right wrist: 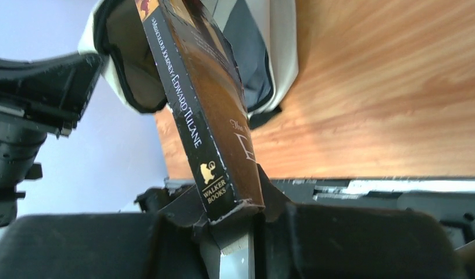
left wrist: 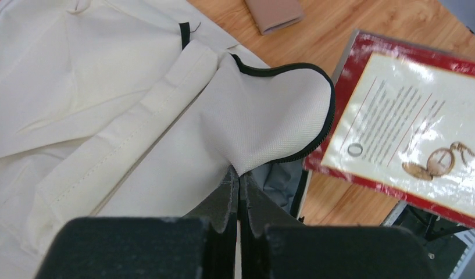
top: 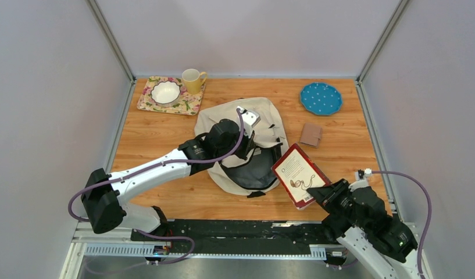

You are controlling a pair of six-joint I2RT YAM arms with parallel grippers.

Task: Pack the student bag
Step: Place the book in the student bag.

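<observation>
The cream student bag (top: 259, 125) lies in the middle of the table with its dark-lined mouth facing the near right. My left gripper (top: 246, 152) is shut on the zip-edged rim of the bag's opening (left wrist: 264, 116) and holds that fabric up; the fingers (left wrist: 229, 192) pinch it. My right gripper (top: 323, 196) is shut on the lower corner of a red-bordered book (top: 299, 173) and holds it tilted, its far end at the bag's mouth. In the right wrist view the book's black spine (right wrist: 191, 110) points into the open bag (right wrist: 127, 70), held in that gripper (right wrist: 238, 212).
A tan wallet (top: 310, 134) lies right of the bag. A blue dotted plate (top: 320, 97) is at the back right. A yellow mug (top: 193, 80) and a white bowl (top: 165, 91) stand on a floral mat (top: 188, 104) at the back left. Walls enclose three sides.
</observation>
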